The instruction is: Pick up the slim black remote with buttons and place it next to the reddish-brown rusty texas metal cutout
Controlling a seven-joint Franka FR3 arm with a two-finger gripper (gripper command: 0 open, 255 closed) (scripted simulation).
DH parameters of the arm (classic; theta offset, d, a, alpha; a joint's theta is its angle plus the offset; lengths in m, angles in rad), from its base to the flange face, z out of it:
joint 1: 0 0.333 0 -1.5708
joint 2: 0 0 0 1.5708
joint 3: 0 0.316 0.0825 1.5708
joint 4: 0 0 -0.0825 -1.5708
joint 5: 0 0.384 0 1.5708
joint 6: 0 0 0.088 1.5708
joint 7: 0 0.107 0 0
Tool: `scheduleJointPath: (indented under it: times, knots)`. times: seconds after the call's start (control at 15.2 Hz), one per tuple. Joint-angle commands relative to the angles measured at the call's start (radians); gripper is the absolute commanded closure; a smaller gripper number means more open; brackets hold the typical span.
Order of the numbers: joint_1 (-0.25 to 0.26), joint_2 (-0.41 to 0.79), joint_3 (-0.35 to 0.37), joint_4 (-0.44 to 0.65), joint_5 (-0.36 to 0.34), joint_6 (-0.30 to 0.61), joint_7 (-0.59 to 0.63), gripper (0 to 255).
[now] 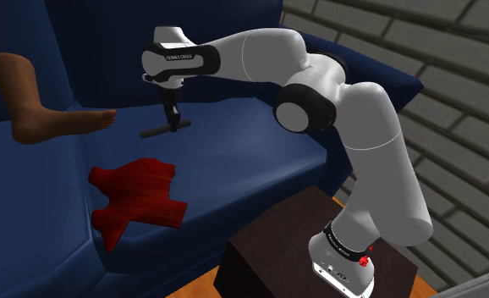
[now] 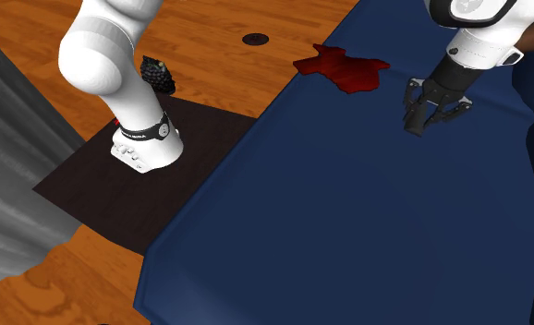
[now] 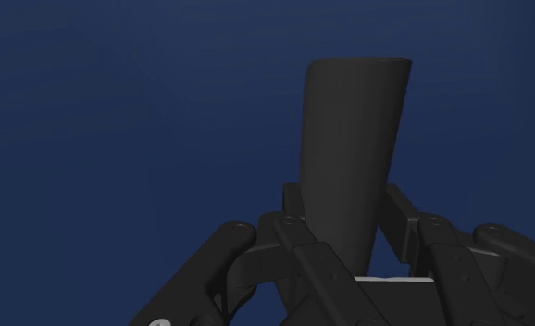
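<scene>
A slim black remote (image 1: 156, 132) hangs level above the blue sofa seat (image 1: 234, 144), clasped at one end by my gripper (image 1: 177, 125), which is shut on it. In the wrist view the remote (image 3: 351, 148) sticks out from between the fingers (image 3: 401, 211) with only blue cushion behind it. The reddish-brown Texas-shaped cutout (image 1: 138, 195) lies flat on the seat, toward the sofa's front edge from the gripper. In the second exterior view the gripper (image 2: 422, 118) hovers to the right of the cutout (image 2: 343, 69), a short gap apart.
A brown foot and shin (image 1: 38, 112) rest on the seat at the shoulder view's left. The sofa back (image 1: 107, 42) rises behind the arm. My dark stand (image 1: 277, 245) sits on the wooden floor (image 2: 210, 55), near a small dark object (image 2: 157, 74).
</scene>
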Motion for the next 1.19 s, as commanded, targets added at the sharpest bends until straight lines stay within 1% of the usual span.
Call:
scheduleJointPath:
  times: [0.0,0.2,0.26,0.59,0.86,1.12]
  knots:
    - [0.0,0.001,0.001,0.0,0.0,0.001,0.0,255]
    - [0.0,0.001,0.001,0.0,0.0,0.001,0.0,255]
    - [0.0,0.001,0.001,0.0,0.0,0.001,0.0,0]
    - [0.0,0.001,0.001,0.0,0.0,0.001,0.0,0]
    - [-0.019,-0.012,-0.006,0.109,-0.011,-0.116,0.015,0]
    - [-0.019,-0.012,-0.006,0.109,-0.011,-0.116,0.015,0]
